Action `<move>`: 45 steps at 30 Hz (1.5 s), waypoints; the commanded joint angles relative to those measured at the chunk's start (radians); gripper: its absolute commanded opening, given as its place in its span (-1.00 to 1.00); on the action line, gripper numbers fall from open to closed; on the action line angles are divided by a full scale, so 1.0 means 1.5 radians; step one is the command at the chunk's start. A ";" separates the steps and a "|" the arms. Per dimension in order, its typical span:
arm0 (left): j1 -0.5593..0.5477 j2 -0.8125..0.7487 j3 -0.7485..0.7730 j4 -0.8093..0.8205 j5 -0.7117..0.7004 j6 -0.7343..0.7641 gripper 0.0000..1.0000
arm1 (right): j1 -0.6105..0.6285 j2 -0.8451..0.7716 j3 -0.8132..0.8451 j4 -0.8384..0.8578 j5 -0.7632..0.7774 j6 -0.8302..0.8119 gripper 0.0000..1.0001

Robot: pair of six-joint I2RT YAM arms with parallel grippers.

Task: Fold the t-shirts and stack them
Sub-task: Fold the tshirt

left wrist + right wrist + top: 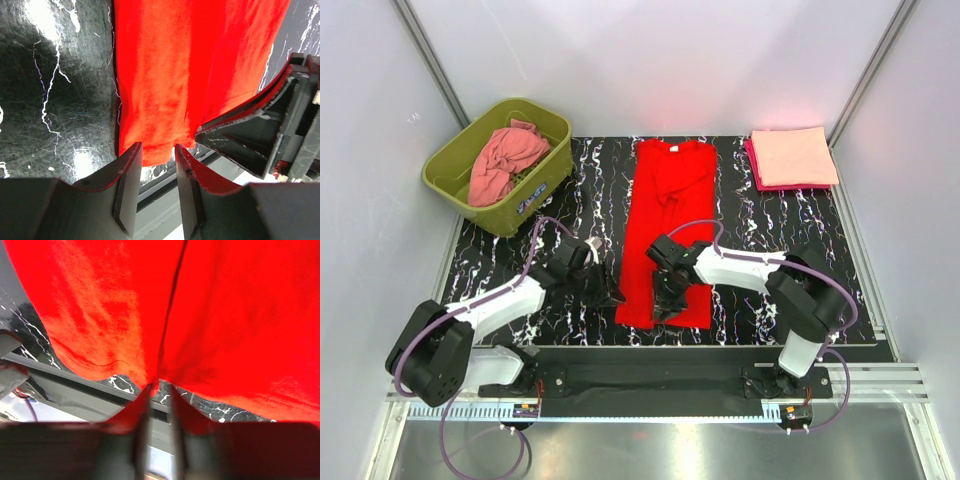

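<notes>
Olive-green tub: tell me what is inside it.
Inside the olive-green tub lies a crumpled salmon-pink t-shirt, heaped loosely. The shirt covers most of the tub's floor, so anything lying beneath it cannot be seen.

You won't find any legible text in these views. The only candidate is a small sticker (528, 203) on the green tub (460, 165), upper left of the overhead view, its print too small to read.

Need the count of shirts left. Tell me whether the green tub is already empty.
No. A crumpled salmon-pink t-shirt lies inside the olive-green tub, filling much of it.
</notes>
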 commanded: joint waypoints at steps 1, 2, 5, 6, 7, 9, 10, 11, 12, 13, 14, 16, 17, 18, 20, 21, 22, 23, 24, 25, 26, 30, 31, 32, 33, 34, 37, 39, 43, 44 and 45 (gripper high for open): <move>-0.003 -0.026 -0.004 0.018 0.009 -0.007 -0.25 | 0.007 -0.004 0.021 0.010 -0.002 -0.005 -0.59; -0.003 -0.028 -0.005 0.017 0.008 -0.008 -0.25 | 0.007 -0.008 0.024 0.007 0.000 -0.007 -0.69; -0.003 -0.036 -0.001 0.016 0.012 -0.009 -0.25 | 0.007 -0.033 0.026 -0.012 0.015 -0.009 -1.00; -0.003 -0.039 0.001 0.016 0.015 -0.008 -0.25 | 0.007 -0.040 0.025 -0.016 0.019 -0.006 -1.00; -0.003 -0.041 0.005 0.018 0.018 -0.008 -0.25 | 0.007 -0.048 0.023 -0.021 0.025 -0.003 -1.00; -0.004 -0.045 0.006 0.039 0.039 -0.008 -0.25 | 0.007 -0.066 0.014 -0.028 0.029 0.000 -1.00; -0.005 -0.045 0.006 0.046 0.047 -0.009 -0.25 | 0.007 -0.072 0.011 -0.027 0.030 0.004 -1.00; -0.005 -0.043 0.007 0.050 0.052 -0.010 -0.25 | 0.007 -0.079 0.007 -0.027 0.030 0.004 -1.00; -0.005 -0.035 0.008 0.055 0.060 -0.009 -0.25 | 0.007 -0.083 0.002 -0.027 0.029 0.005 -1.00; -0.006 -0.030 0.008 0.055 0.060 -0.010 -0.25 | 0.007 -0.084 0.000 -0.027 0.030 0.005 -1.00; -0.006 -0.026 0.007 0.056 0.060 -0.009 -0.25 | 0.007 -0.087 -0.001 -0.027 0.031 0.005 -1.00; -0.006 -0.014 0.000 0.059 0.059 -0.011 -0.26 | 0.008 -0.089 -0.004 -0.025 0.030 0.008 -1.00; -0.006 -0.013 -0.002 0.060 0.057 -0.011 -0.26 | 0.007 -0.089 -0.006 -0.022 0.027 0.010 -0.98; -0.006 -0.010 -0.004 0.059 0.049 -0.015 -0.26 | 0.007 -0.090 -0.006 -0.023 0.029 0.016 -0.85; -0.006 -0.007 -0.008 0.059 0.042 -0.015 -0.26 | 0.007 -0.082 -0.002 -0.028 0.030 0.030 -0.39; -0.006 -0.005 -0.008 0.057 0.034 -0.015 -0.26 | 0.009 -0.078 -0.001 -0.029 0.032 0.041 -0.34; -0.006 -0.003 -0.009 0.055 0.031 -0.017 -0.24 | 0.010 -0.069 -0.001 -0.029 0.034 0.047 -0.25; -0.006 -0.001 -0.009 0.054 0.028 -0.017 -0.23 | 0.011 -0.065 -0.002 -0.027 0.035 0.053 -0.23; -0.006 0.002 -0.008 0.057 0.028 -0.019 -0.23 | 0.014 -0.061 -0.001 -0.021 0.033 0.056 -0.23; -0.006 0.003 -0.010 0.061 0.029 -0.020 -0.23 | 0.020 -0.053 0.000 -0.018 0.037 0.063 -0.21; -0.006 0.004 -0.012 0.067 0.030 -0.023 -0.22 | 0.023 -0.050 0.002 -0.011 0.038 0.067 -0.20; -0.006 0.008 -0.022 0.072 0.031 -0.030 -0.22 | 0.027 -0.023 0.004 -0.003 0.043 0.081 -0.20; -0.006 0.009 -0.022 0.072 0.029 -0.032 -0.22 | 0.027 -0.018 0.006 -0.003 0.043 0.081 -0.21; -0.006 0.009 -0.024 0.072 0.027 -0.032 -0.22 | 0.027 -0.014 0.007 -0.005 0.043 0.080 -0.21; -0.006 0.007 -0.025 0.071 0.026 -0.033 -0.23 | 0.027 -0.012 0.007 -0.004 0.045 0.081 -0.22; -0.006 0.006 -0.025 0.070 0.024 -0.033 -0.22 | 0.027 -0.012 0.006 -0.004 0.048 0.082 -0.23; -0.006 0.007 -0.025 0.069 0.018 -0.034 -0.22 | 0.026 -0.008 0.005 -0.001 0.050 0.083 -0.27; -0.006 0.006 -0.025 0.069 0.014 -0.036 -0.22 | 0.026 -0.005 0.006 0.006 0.046 0.086 -0.28; -0.006 0.005 -0.027 0.060 -0.004 -0.038 -0.22 | 0.027 0.005 0.007 0.014 0.045 0.090 -0.33; -0.006 0.004 -0.027 0.053 -0.013 -0.038 -0.22 | 0.026 0.008 0.005 0.015 0.046 0.093 -0.34; -0.005 0.002 -0.029 0.050 -0.017 -0.039 -0.22 | 0.027 0.008 0.005 0.017 0.043 0.095 -0.34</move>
